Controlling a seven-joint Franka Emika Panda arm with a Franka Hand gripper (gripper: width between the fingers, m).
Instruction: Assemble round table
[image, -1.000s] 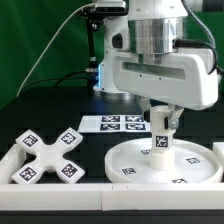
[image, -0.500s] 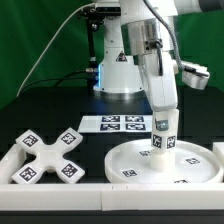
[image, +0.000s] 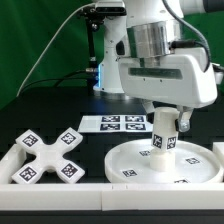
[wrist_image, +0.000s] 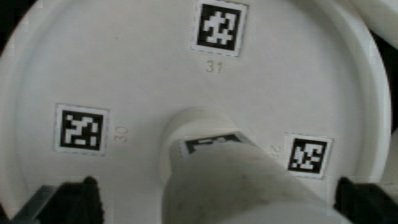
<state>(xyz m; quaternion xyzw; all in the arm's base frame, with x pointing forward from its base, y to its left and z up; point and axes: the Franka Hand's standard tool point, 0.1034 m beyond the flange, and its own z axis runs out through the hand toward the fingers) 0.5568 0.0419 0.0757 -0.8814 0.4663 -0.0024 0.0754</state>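
Observation:
The large round disc (image: 130, 160) lies flat on the table at the exterior view's right, and the short thick post (image: 161, 138) stands upright at its middle. My gripper (image: 163, 118) hangs straight above the post with a finger down each side of its top. In the wrist view the post (wrist_image: 240, 180) rises between my two dark fingertips (wrist_image: 79, 200), which stand apart from its sides with a visible gap, over the tagged disc (wrist_image: 125, 70). The gripper (wrist_image: 222, 203) is open. The X-shaped cross base (image: 50, 156) lies loose at the exterior view's left.
The marker board (image: 118, 123) lies behind the disc. White border rails run along the front (image: 60, 196) and the left (image: 8, 158) of the work area. The robot's base (image: 105, 60) and a cable stand at the back.
Half a second ago the hand was turned sideways over the post; now it has turned back to face the camera as it did one second ago. The post has turned since one second ago; the cross base has not moved.

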